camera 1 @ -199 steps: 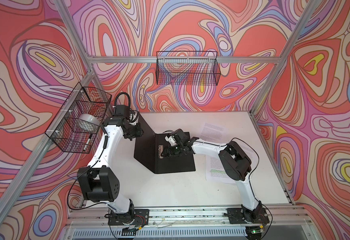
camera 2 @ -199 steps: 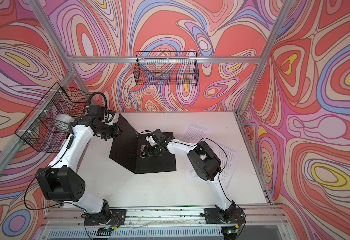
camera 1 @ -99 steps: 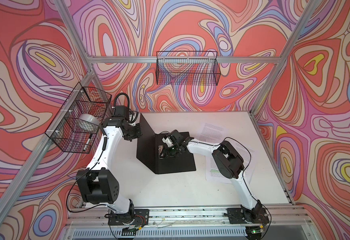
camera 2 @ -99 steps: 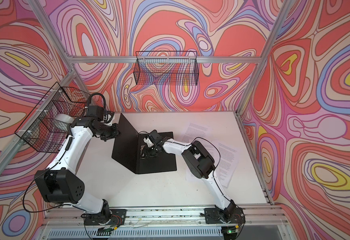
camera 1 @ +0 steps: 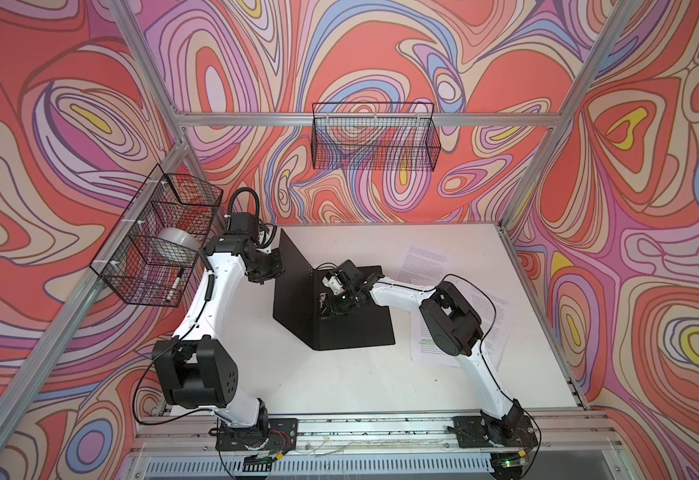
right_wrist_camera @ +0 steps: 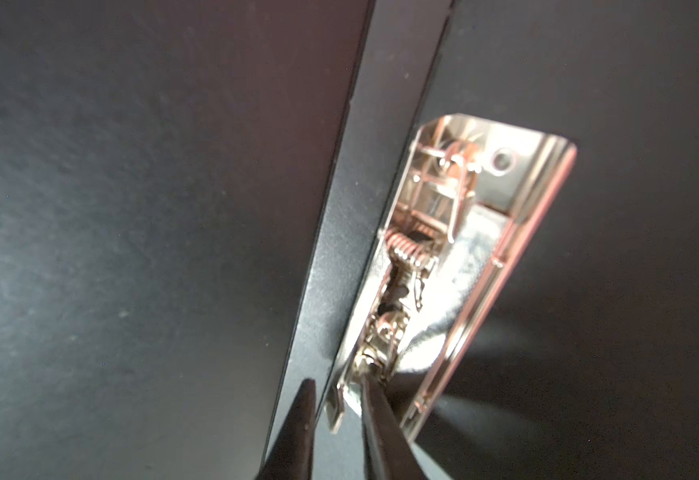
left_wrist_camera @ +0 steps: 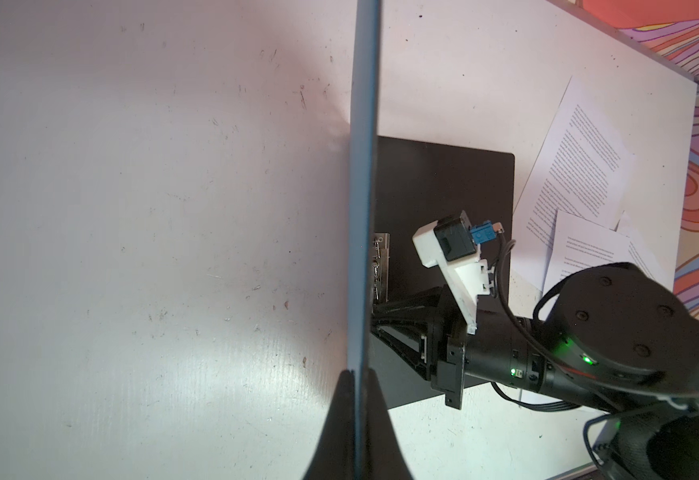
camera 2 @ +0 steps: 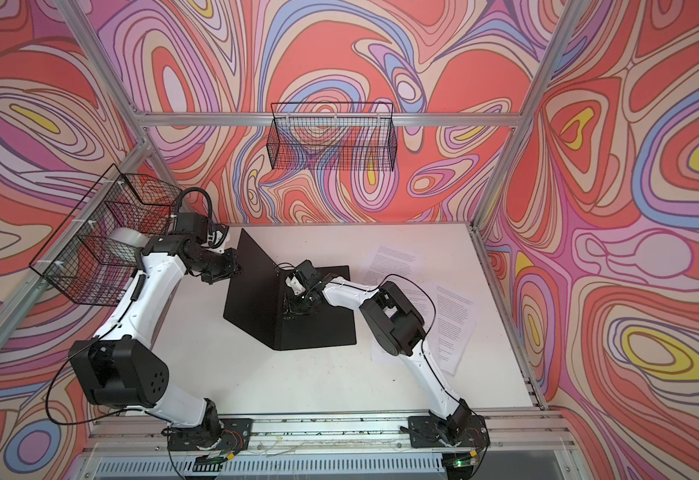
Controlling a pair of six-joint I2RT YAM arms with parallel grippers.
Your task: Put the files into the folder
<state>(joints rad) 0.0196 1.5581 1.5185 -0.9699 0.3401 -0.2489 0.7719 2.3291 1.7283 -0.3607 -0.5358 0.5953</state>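
While the left gripper (left_wrist_camera: 358, 376) pinches shut on the raised cover of the blue folder (left_wrist_camera: 363, 166), the right gripper (right_wrist_camera: 335, 390) sets narrow jaws astride the near end of the spine clip (right_wrist_camera: 464, 249), its long axis running ahead of them, the printed files (camera 1: 424, 262) well behind.

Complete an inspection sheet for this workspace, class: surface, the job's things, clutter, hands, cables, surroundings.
surface: white table, scuffed.
job's things: folder lies open, black inside up, one cover raised steeply; files lie loose on the table beside it, none inside.
clutter: tape roll and pen in the side basket.
hands: left hand shut on the raised cover's edge; right hand open, fingertips astride the end of the spine clip.
cables: black cable arcs over the right arm, above the files.
surroundings: patterned walls, aluminium frame, back basket with nothing seen in it.
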